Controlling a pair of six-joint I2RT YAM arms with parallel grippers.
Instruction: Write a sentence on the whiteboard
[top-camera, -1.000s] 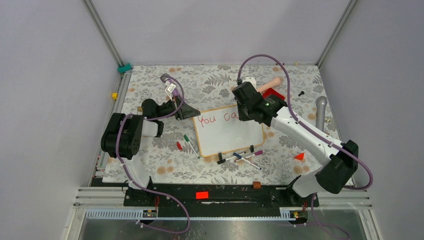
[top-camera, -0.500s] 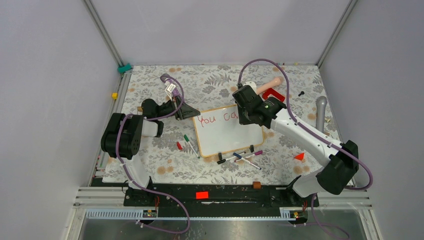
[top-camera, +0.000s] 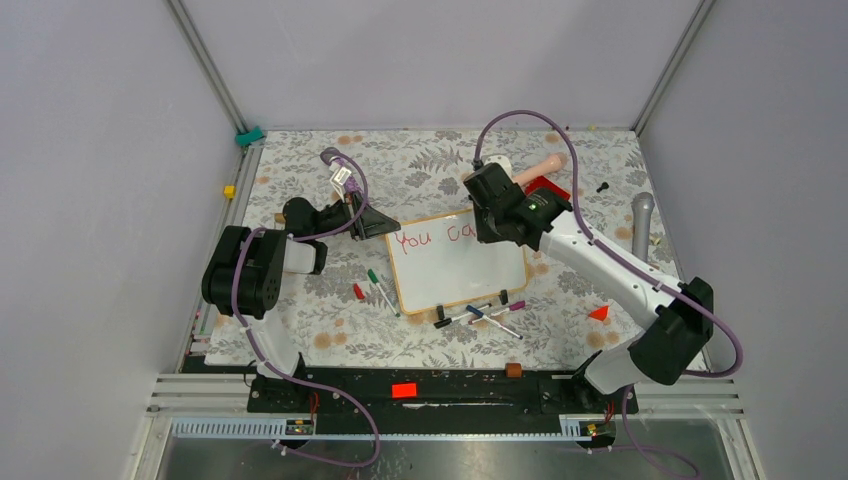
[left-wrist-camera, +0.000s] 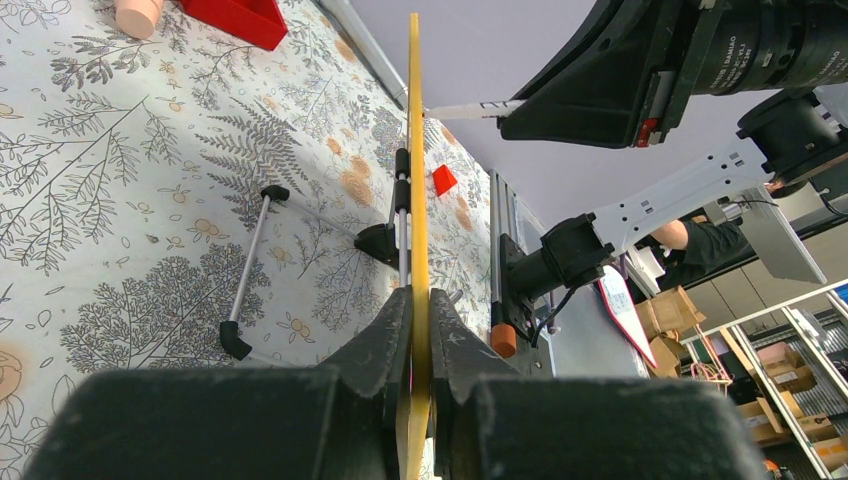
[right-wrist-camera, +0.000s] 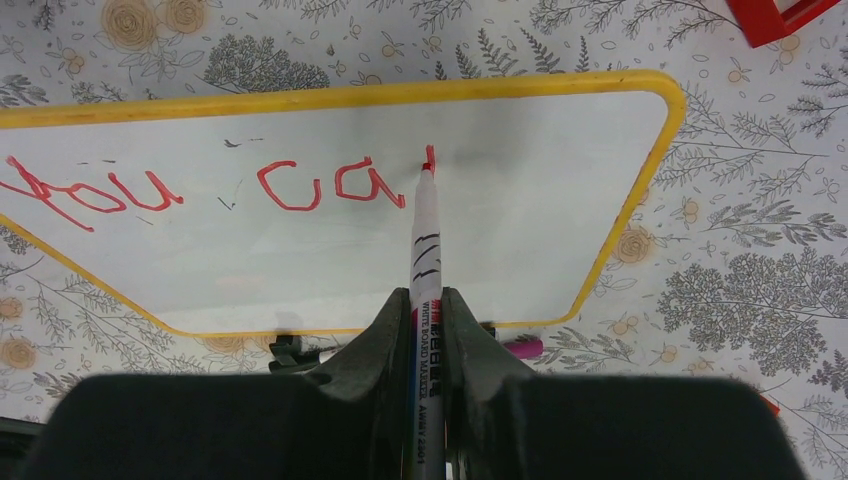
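Observation:
The whiteboard (top-camera: 455, 270) is held up off the floral cloth, its yellowish frame edge-on in the left wrist view (left-wrist-camera: 414, 150). My left gripper (top-camera: 383, 224) (left-wrist-camera: 418, 300) is shut on the board's far left edge. Red lettering reading "You ca" (top-camera: 432, 238) (right-wrist-camera: 290, 187) runs along the top. My right gripper (top-camera: 488, 226) (right-wrist-camera: 427, 300) is shut on a white-barrelled red marker (right-wrist-camera: 425, 240). The marker's tip touches the board just right of the "a", where a short red stroke shows.
Several markers (top-camera: 480, 315) lie along the board's near edge, by its black clip feet. A green marker (top-camera: 378, 288) and a red cap (top-camera: 358, 291) lie to the left. A red tray (top-camera: 548, 188), pink cylinder (top-camera: 540, 168) and grey cylinder (top-camera: 641, 225) are at the back right.
My right wrist has barely moved over the board's top right part. The left arm and the board have not moved.

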